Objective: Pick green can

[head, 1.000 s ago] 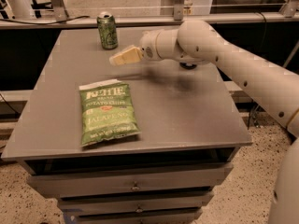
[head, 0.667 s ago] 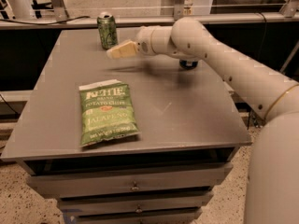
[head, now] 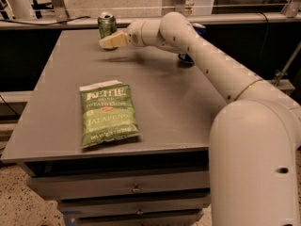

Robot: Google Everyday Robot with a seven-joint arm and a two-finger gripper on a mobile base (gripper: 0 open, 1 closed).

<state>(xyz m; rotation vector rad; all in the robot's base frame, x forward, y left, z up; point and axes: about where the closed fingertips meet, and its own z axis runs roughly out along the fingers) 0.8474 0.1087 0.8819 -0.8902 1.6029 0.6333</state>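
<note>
Gripper [head: 106, 42] nearer green can [head: 106, 24], grey table [head: 183, 107]

grey table [head: 178, 107] | drawers [head: 117, 187] beneath | speckled floor [head: 14, 207] | dim warm light

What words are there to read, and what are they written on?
"KETTLE": top of the chip bag.
"BRAND": just under that, on the bag.
"POTATO CHIPS": the next line down on the bag.
"JALAPENO": across the bag's lower half.
Small print near the bag's bottom: too blurred to read.
Green can, with the robot's hand right next to it: markings too blurred to read.
</note>
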